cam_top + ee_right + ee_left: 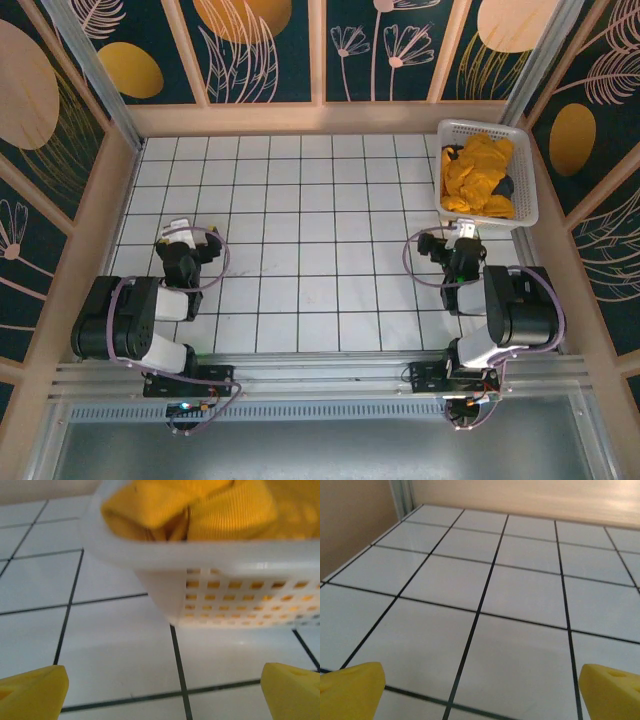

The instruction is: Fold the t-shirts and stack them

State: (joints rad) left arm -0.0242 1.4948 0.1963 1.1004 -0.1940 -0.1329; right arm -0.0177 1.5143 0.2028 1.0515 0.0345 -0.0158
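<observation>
A mustard t-shirt [480, 176] lies bunched in the white mesh basket [528, 190] at the back right, and its folds [200, 510] show over the basket rim in the right wrist view. A dark charcoal t-shirt [505, 186] peeks out beneath the mustard one. My right gripper [466, 231] sits just in front of the basket's near wall, open, with bare tile between its yellow fingertips [30, 690]. Over bare tiles at the left, my left gripper [180, 226] is open too, its yellow fingertips [350, 690] far apart.
The white tiled table [300, 230] is enclosed by wooden walls [300, 118] on three sides. The basket's near wall [225, 595] stands close ahead of the right gripper. A metal corner post [402, 497] rises at the far left.
</observation>
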